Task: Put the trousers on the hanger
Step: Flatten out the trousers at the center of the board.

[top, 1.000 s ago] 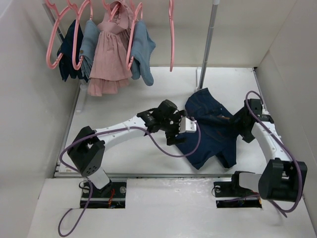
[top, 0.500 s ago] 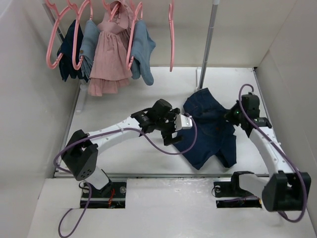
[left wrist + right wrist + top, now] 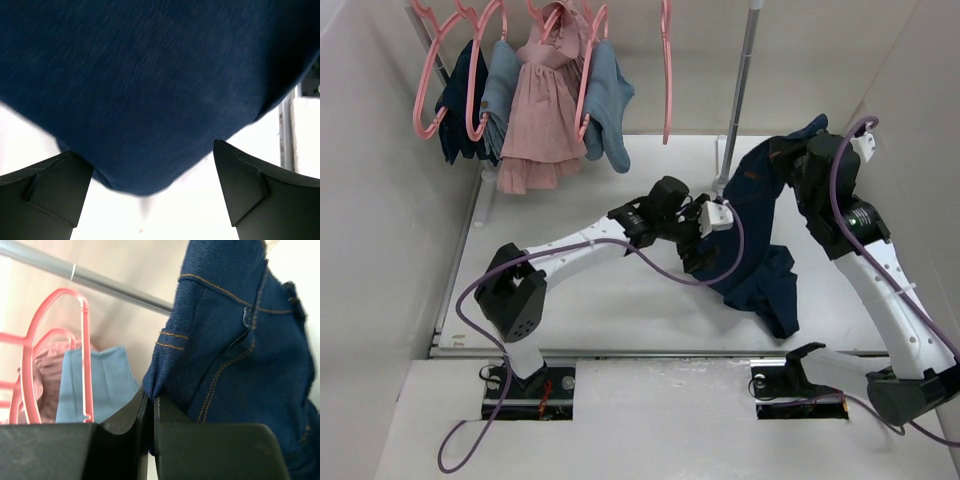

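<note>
Right arm is up off the tabletop (image 3: 570,310) since a second ago, carrying the waistband end of the trousers (image 3: 760,215) with it. The garment lay flat in a heap then; now its top hangs high at the right rear and only the leg ends trail on the surface. Left arm has followed, swinging in toward the hanging middle.

Reading: the lift is done and the carry toward the hanger (image 3: 666,70) looks under way (the empty pink one on the rail (image 3: 115,287), well left of the raised denim).

Right jaws: closed tight on a fold of denim near a stitched belt loop, cloth rising straight out of the pinch in the right wrist view.

Left jaws: spread wide, gripping nothing. A rounded fold of the dark cloth hangs just above and between the two fingers (image 3: 45,190); whether it touches them I cannot tell.

Trousers are half airborne, half draped on the tabletop, not yet at the hanger.
</note>
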